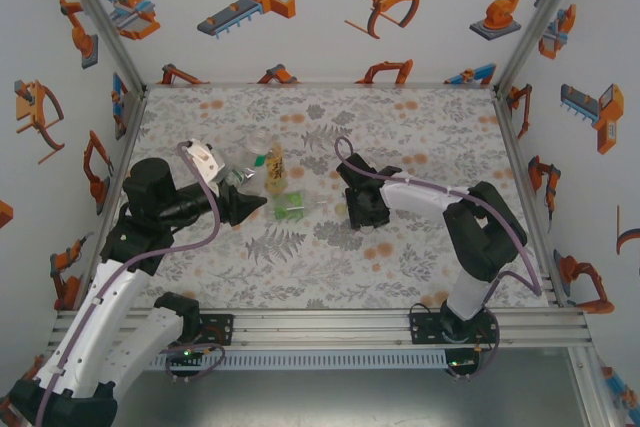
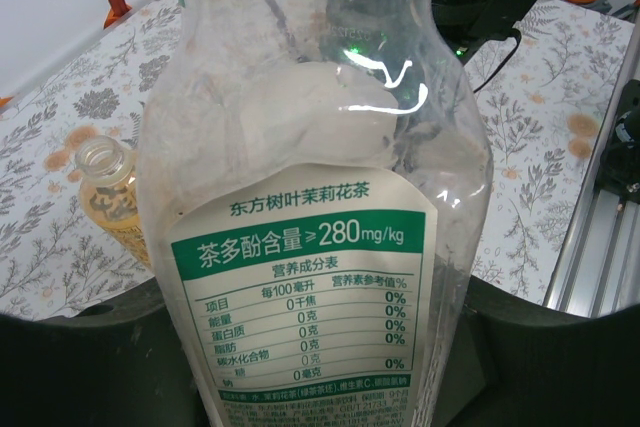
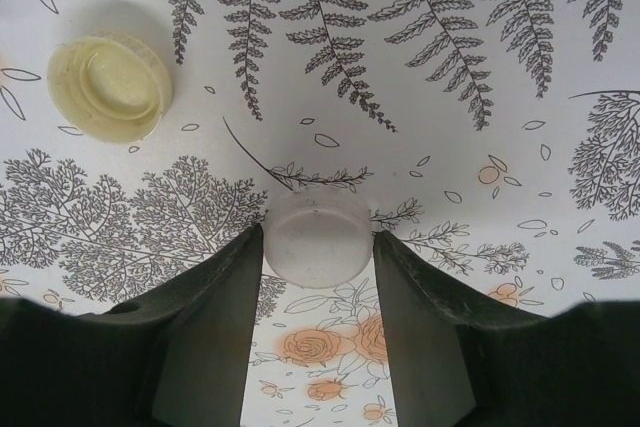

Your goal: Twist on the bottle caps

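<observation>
Left tool (image 2: pixel 320 367) clenches the clear green-labelled plastic bottle (image 2: pixel 320 197); right tool (image 3: pixel 318 272) is open around a whitish round plastic cap (image 3: pixel 318 235).

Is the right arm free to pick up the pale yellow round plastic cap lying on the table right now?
Probably not yet: the right end effector is open around the whitish round plastic cap. The pale yellow cap itself lies uncovered nearby.
</observation>
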### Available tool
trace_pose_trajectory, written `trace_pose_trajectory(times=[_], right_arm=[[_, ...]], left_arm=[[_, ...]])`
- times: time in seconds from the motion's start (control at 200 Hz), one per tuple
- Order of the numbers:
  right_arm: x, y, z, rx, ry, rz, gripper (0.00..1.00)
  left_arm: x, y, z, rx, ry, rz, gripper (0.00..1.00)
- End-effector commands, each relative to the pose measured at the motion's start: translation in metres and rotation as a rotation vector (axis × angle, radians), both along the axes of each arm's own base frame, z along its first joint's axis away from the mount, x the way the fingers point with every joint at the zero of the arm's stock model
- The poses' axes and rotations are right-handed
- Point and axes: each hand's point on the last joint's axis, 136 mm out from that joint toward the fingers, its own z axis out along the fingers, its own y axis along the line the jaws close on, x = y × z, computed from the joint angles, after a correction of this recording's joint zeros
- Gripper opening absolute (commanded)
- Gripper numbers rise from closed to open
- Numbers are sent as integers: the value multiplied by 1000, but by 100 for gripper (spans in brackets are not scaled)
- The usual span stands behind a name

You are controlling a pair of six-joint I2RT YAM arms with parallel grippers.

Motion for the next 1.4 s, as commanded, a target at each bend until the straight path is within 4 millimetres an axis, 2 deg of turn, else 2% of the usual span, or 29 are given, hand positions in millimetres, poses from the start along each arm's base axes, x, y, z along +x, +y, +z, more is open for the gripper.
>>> trace_pose_trajectory(times=[0.0, 1.392], right_arm=[[-16, -9, -4, -33, 50, -4, 47], [-5, -3, -8, 3, -25, 12, 47]], left_arm=[[-2, 1, 7, -18, -16, 2, 3], [-2, 2, 6, -13, -20, 8, 3]])
